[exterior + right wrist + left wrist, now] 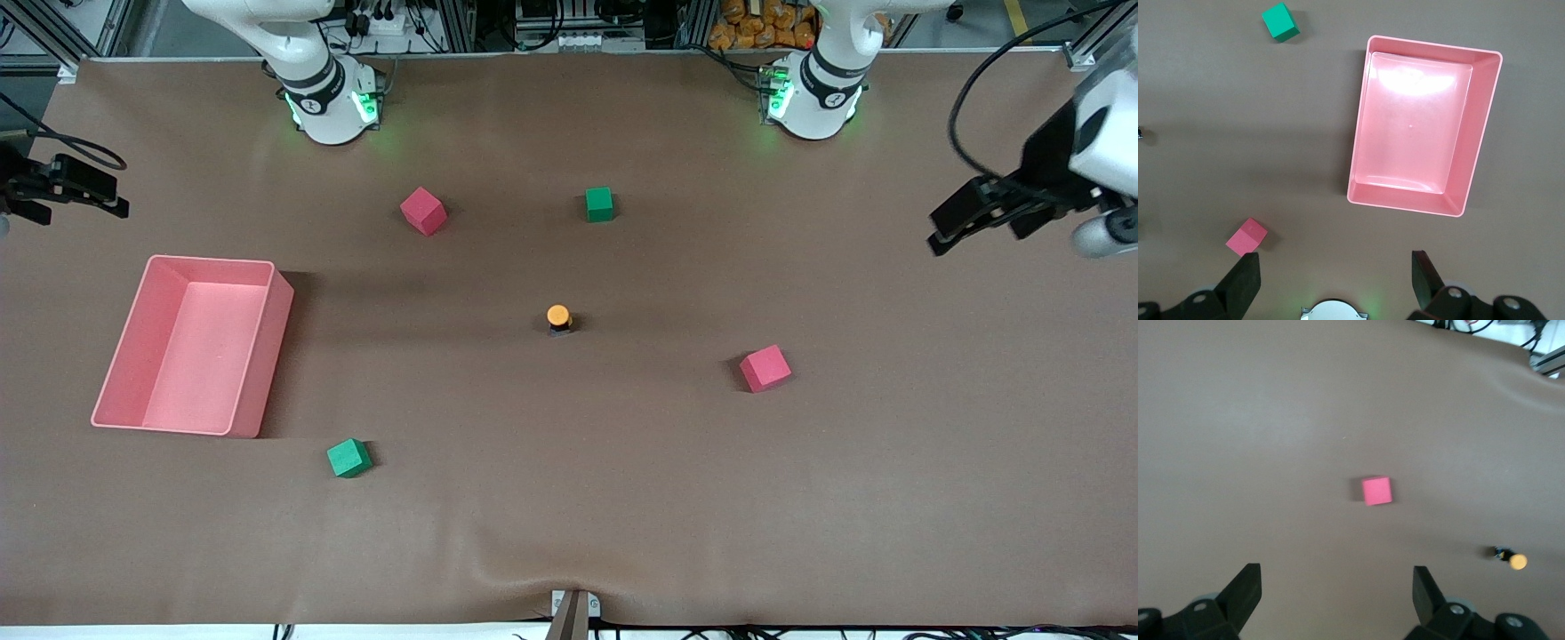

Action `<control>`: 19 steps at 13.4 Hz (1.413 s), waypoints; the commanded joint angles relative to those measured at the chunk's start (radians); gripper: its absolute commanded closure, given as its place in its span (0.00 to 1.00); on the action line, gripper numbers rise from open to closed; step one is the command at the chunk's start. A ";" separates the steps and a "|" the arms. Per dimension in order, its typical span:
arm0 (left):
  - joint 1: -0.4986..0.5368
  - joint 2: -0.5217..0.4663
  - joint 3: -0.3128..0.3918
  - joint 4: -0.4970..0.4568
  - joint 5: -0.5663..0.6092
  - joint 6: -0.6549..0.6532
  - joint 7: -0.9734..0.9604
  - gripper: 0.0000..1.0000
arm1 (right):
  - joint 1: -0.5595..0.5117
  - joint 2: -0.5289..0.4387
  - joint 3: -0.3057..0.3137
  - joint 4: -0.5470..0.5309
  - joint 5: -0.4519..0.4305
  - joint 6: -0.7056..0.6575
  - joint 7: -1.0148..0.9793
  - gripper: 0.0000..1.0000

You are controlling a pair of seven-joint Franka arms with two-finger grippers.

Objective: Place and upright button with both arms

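Observation:
The button [558,317], an orange cap on a short black body, stands cap up near the middle of the brown table. It also shows small in the left wrist view [1512,559]. My left gripper [935,233] hangs open and empty in the air over the left arm's end of the table, well away from the button; its fingers [1245,590] are spread wide. My right gripper [114,200] hangs open and empty over the right arm's end of the table, above the spot between the pink bin and its own base; its fingers [1243,277] are wide apart.
A pink bin [209,260] [1435,45] sits toward the right arm's end. Two red cubes [423,211] [765,368] and two green cubes [599,204] [348,458] lie scattered around the button. One red cube [1377,491] is in front of the left gripper.

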 commanded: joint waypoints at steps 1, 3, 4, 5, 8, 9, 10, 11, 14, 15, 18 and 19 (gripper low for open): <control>0.018 -0.149 0.006 -0.169 -0.020 0.006 0.036 0.00 | -0.005 0.008 0.007 0.019 0.003 -0.014 0.008 0.00; 0.037 -0.136 0.062 -0.171 -0.019 0.022 0.164 0.00 | -0.005 0.008 0.007 0.019 0.002 -0.012 0.009 0.00; 0.039 -0.113 0.111 -0.166 -0.024 0.038 0.259 0.00 | -0.003 0.008 0.007 0.019 0.002 -0.012 0.008 0.00; 0.038 -0.101 0.159 -0.165 -0.053 0.040 0.302 0.00 | -0.003 0.008 0.007 0.019 0.002 -0.012 0.008 0.00; 0.038 -0.090 0.186 -0.151 -0.073 0.039 0.326 0.00 | -0.005 0.008 0.007 0.019 0.002 -0.014 0.008 0.00; 0.038 -0.090 0.186 -0.151 -0.070 0.039 0.336 0.00 | -0.005 0.008 0.007 0.019 0.003 -0.014 0.009 0.00; 0.038 -0.088 0.187 -0.151 -0.070 0.039 0.336 0.00 | -0.005 0.008 0.007 0.019 0.003 -0.014 0.009 0.00; 0.038 -0.088 0.184 -0.158 -0.072 0.037 0.326 0.00 | -0.003 0.008 0.008 0.019 0.003 -0.014 0.009 0.00; 0.035 -0.076 0.181 -0.158 -0.070 0.033 0.320 0.00 | -0.003 0.008 0.008 0.019 0.003 -0.014 0.009 0.00; 0.034 -0.074 0.181 -0.160 -0.070 0.033 0.307 0.00 | -0.003 0.008 0.008 0.019 0.003 -0.014 0.009 0.00; 0.034 -0.073 0.179 -0.177 -0.070 0.034 0.277 0.00 | -0.003 0.008 0.008 0.019 0.003 -0.014 0.009 0.00; 0.033 -0.071 0.179 -0.178 -0.070 0.039 0.277 0.00 | -0.003 0.008 0.008 0.019 0.003 -0.014 0.009 0.00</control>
